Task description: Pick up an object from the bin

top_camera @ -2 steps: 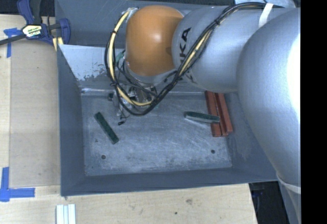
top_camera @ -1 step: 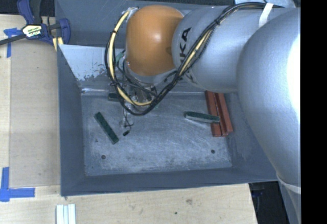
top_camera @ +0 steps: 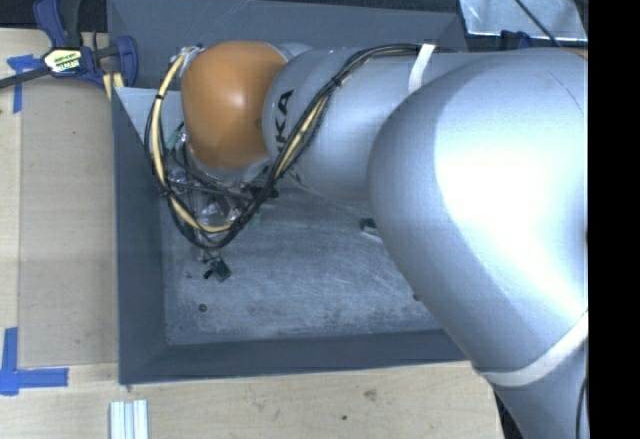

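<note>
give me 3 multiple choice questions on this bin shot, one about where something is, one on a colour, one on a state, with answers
1. Where does the two-finger gripper hang?
A) over the left part of the grey metal bin
B) over the bin's near right corner
C) outside the bin, above the wooden board

2. What colour is the rounded cover on the wrist of the silver arm?
A) green
B) orange
C) blue

3. What state is the bin's floor in?
A) draped with cloth
B) flooded with water
C) scuffed, worn pale in streaks

Answers:
1 A, the gripper sits just below the cover, close to the bin's left wall.
2 B, the dome at the wrist is plainly orange against the silver arm.
3 C, the bare metal beside the gripper shows pale scratches and smears.
</note>
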Motion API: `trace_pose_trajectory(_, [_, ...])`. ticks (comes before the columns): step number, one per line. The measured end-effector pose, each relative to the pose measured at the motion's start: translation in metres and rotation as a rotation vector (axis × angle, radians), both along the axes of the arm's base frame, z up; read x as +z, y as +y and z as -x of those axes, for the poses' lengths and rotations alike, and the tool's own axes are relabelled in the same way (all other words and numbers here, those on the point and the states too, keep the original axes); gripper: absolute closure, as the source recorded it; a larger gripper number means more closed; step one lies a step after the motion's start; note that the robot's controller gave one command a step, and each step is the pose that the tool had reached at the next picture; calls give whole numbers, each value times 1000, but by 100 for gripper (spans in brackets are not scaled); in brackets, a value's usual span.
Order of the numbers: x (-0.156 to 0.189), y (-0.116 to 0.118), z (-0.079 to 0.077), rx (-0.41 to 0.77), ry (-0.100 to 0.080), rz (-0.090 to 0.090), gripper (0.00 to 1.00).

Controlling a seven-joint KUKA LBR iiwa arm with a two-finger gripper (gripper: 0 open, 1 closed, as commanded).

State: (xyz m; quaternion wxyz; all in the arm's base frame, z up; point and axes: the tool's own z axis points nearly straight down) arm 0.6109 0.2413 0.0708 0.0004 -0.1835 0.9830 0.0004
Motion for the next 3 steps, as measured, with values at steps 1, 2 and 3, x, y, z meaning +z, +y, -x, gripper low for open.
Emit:
trace_pose_trajectory(1, [1, -43, 82, -10, -2, -1, 0])
trace_pose_trajectory(2, [18, -166, 36, 85, -6, 4, 0])
trace_pose_trajectory(3, [-1, -84, 67, -74, 1, -3, 0])
